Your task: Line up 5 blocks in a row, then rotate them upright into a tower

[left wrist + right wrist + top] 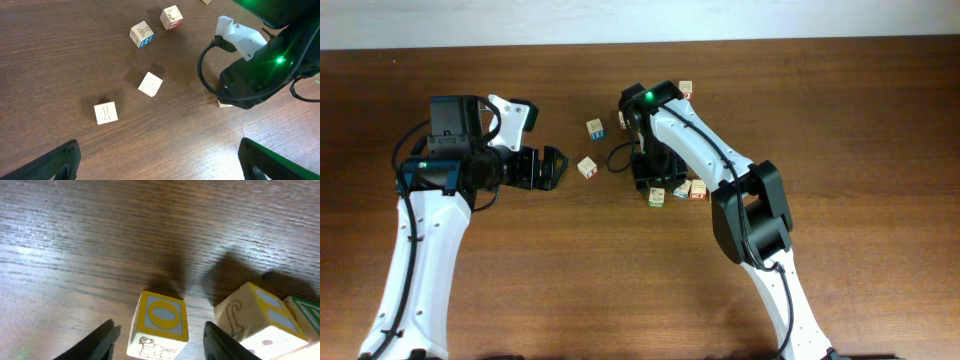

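My right gripper (159, 332) straddled the yellow O block (162, 315), bottom centre, jaws apart; left gripper (160, 157) gaped idle. How many stood rotated, I couldn't tell.

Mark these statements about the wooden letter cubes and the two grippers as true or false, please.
1. The left gripper is wide open and empty. True.
2. The pale wooden cube with a yellow-bordered O lies between the fingers of the right gripper. True.
3. The right gripper squeezes that cube. False: a gap shows on each side.
4. The pale wooden cube printed with an I touches another cube. False: it lies apart, alone on the brown wooden table.
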You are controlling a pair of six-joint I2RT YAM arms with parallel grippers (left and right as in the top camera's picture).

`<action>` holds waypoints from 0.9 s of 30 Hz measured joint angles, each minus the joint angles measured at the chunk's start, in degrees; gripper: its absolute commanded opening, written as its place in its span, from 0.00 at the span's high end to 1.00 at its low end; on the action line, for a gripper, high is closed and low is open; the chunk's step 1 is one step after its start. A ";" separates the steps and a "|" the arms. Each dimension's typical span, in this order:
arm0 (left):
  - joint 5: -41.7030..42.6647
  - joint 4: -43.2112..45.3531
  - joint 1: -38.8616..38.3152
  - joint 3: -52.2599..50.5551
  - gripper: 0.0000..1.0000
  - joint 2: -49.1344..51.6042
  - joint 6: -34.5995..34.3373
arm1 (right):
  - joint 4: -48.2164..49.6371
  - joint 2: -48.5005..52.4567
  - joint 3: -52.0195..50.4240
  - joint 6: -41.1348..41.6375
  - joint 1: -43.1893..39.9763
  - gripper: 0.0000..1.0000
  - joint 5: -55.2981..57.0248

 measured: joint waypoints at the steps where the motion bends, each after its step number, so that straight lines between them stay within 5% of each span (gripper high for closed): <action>1: 0.00 0.02 0.00 0.00 0.01 0.00 0.00 | 1.14 0.00 0.00 -0.31 -0.04 0.41 0.04; 8: 0.00 0.02 0.00 0.00 0.01 0.00 0.00 | 4.83 0.81 7.74 -1.86 -1.03 0.36 0.52; 14: -0.02 0.02 0.00 0.00 0.01 0.00 0.00 | 17.40 0.83 15.37 -2.47 -3.72 0.26 1.16; 20: 0.00 0.02 0.00 0.00 0.01 0.00 -0.02 | 32.59 0.87 9.46 -5.70 -3.72 0.22 1.70; 27: -0.02 0.02 0.00 0.00 0.01 0.00 -0.02 | 42.75 1.11 0.26 -6.49 -3.41 0.30 1.73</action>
